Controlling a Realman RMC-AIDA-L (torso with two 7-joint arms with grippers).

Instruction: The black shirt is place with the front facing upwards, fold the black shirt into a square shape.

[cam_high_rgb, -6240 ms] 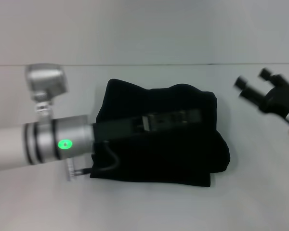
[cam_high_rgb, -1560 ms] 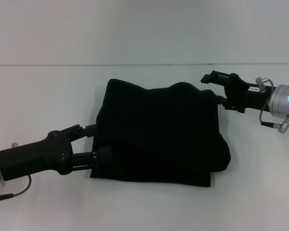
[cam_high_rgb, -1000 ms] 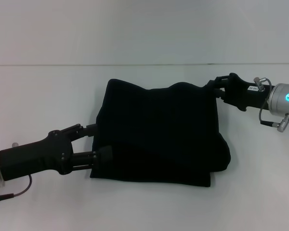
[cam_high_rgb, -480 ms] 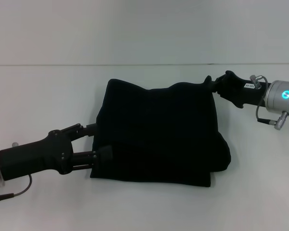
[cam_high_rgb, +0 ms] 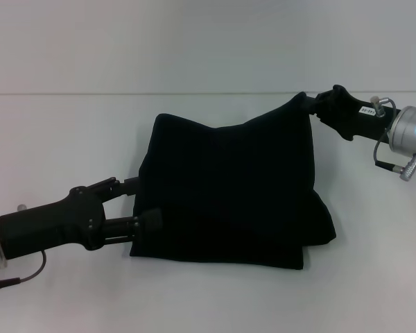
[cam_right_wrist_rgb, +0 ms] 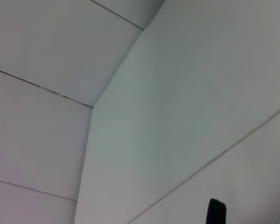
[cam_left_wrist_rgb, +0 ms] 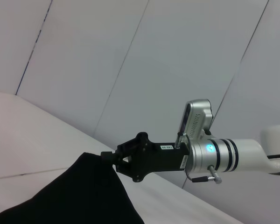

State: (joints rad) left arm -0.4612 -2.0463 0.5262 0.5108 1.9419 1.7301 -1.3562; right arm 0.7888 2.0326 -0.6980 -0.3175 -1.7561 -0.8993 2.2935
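The black shirt (cam_high_rgb: pixel 229 194) lies folded into a rough rectangle in the middle of the white table (cam_high_rgb: pixel 55 139), with no lettering showing. My right gripper (cam_high_rgb: pixel 306 104) is shut on the shirt's far right corner and holds it lifted and stretched toward the back right. The left wrist view shows that same pinch: the right gripper (cam_left_wrist_rgb: pixel 111 156) on the raised point of the shirt (cam_left_wrist_rgb: pixel 60 196). My left gripper (cam_high_rgb: pixel 140 202) stands open at the shirt's left edge. One of its fingers lies over the cloth near the front left corner, and the other hovers above the edge farther back.
A pale wall (cam_high_rgb: pixel 208 41) rises behind the table's back edge. The right wrist view shows only wall panels, the white table top and a small dark tip (cam_right_wrist_rgb: pixel 216 212) at the picture's edge.
The left arm drew back from across the shirt to its left edge. My right gripper came in, shut on the far right corner and pulled it up and back. The left gripper has since held still.
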